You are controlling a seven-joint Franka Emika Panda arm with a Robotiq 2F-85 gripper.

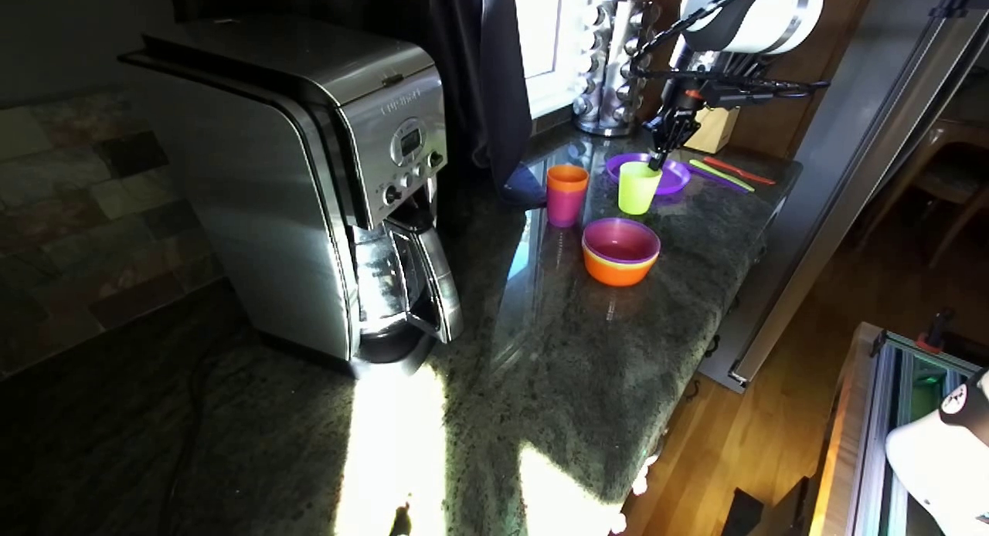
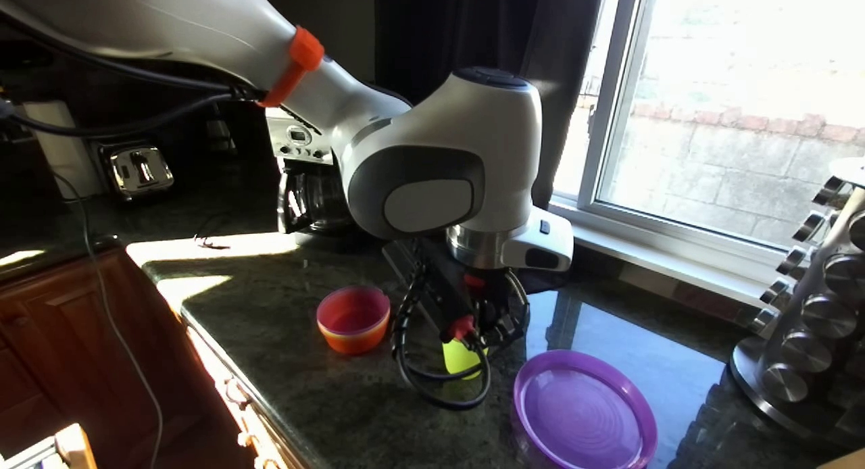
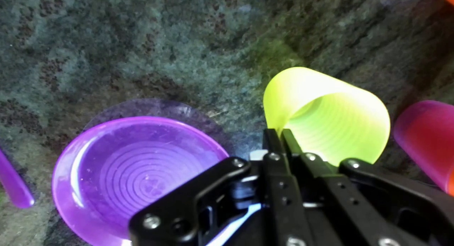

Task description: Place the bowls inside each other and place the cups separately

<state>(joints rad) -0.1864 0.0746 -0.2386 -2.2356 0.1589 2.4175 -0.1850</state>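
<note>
1. End effector (image 3: 280, 133): your fingers are together, clamped on the wall of the lime green cup (image 3: 337, 129) at its rim.
2. Lime green cup, position: between the purple plate (image 2: 584, 415) and the bowl stack (image 2: 353, 320); you cannot tell whether its base touches the desk (image 1: 556, 351).
3. Room, plate side: in the wrist view you have the plate's rim just beside your fingers, a strip of desk between.
4. Room, window side: an orange cup (image 1: 568, 178), its lower part inside a pink cup (image 1: 565, 210); you have a narrow gap from it to the lime green cup.
5. Room, bowl side: the bowl stack stands near your cup, apart from it; beyond, a long stretch of desk reaches the coffee maker (image 1: 270, 188).
6. Desk edge: runs along the side away from the window; you have a strip of desk between it and the bowls.
7. Lime green cup, look: bright, finely ribbed inside, mouth toward your wrist camera, close to upright in an exterior view.
8. Bowl stack, look: purple bowl (image 1: 620, 242) innermost, lime green bowl (image 1: 620, 266) showing as a thin rim, orange bowl (image 1: 618, 277) outermost.
9. Beside the plate: purple utensil (image 3: 16, 185), lime green utensil (image 1: 722, 175), orange utensil (image 1: 739, 171).
10. Desk surface: dark, speckled, glossy; sunlit patch (image 1: 390, 451) before the coffee maker.
11. Room about you: window (image 2: 743, 131), dark curtain (image 2: 459, 23), jar rack (image 1: 616, 65).
</note>
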